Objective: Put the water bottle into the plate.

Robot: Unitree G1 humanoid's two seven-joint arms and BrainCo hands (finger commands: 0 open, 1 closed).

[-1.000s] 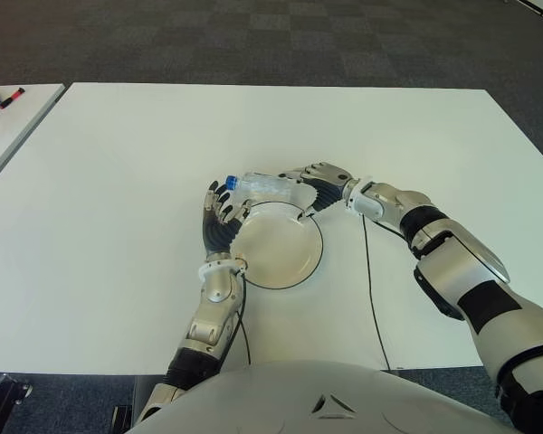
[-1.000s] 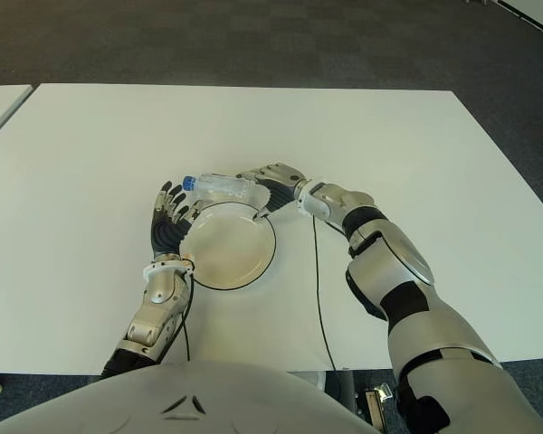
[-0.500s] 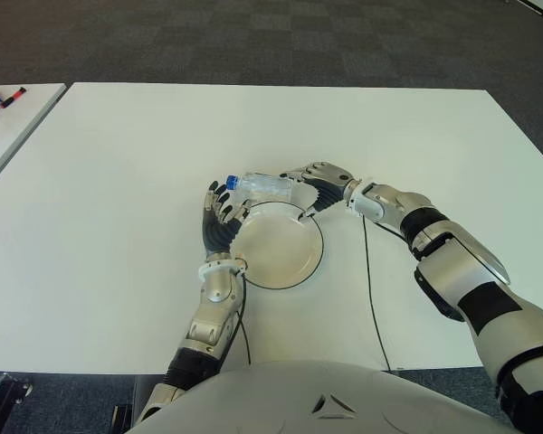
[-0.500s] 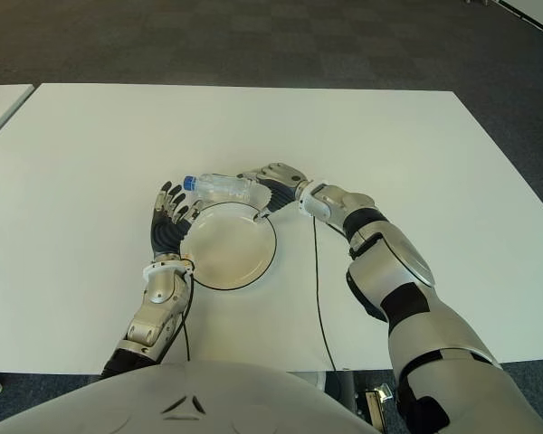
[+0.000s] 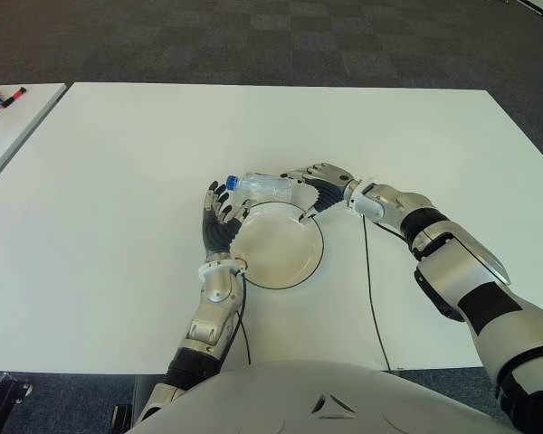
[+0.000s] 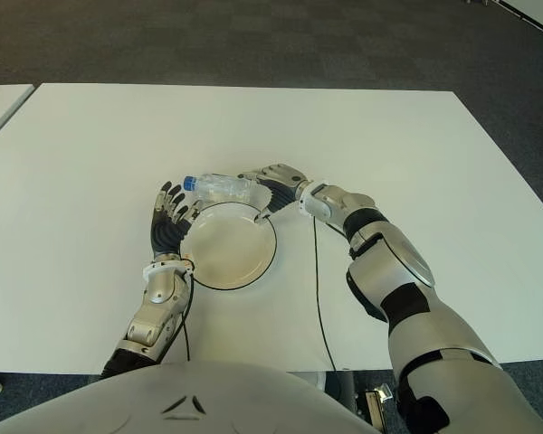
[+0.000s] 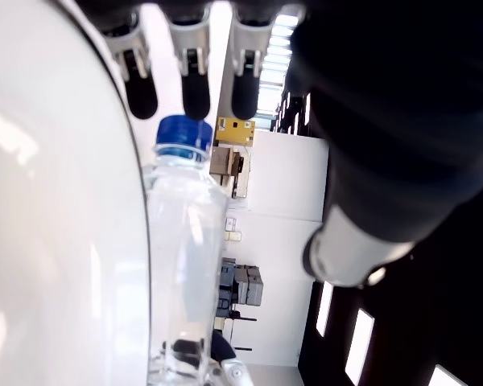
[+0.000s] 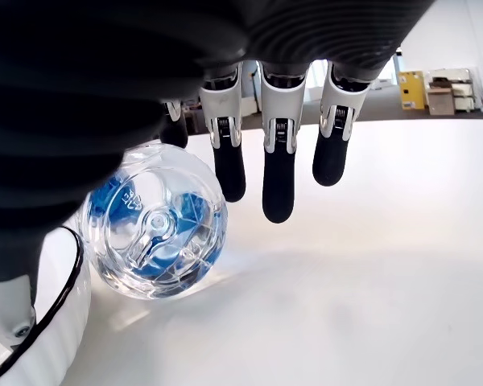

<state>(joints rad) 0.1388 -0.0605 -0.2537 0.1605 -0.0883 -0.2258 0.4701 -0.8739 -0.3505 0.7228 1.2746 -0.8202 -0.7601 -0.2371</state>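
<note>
Reaching with my right robot hand [image 5: 319,180], fingers unclenched over the bottle [image 5: 264,186] base; it lies lengthwise toward my left robot hand [image 5: 219,217], beside the plate [image 5: 278,244].

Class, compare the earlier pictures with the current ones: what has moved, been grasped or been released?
Nothing has visibly changed. The water bottle lies on its side on the table just beyond the plate, the right hand at its base end and the left hand near its cap, neither gripping it.
</note>
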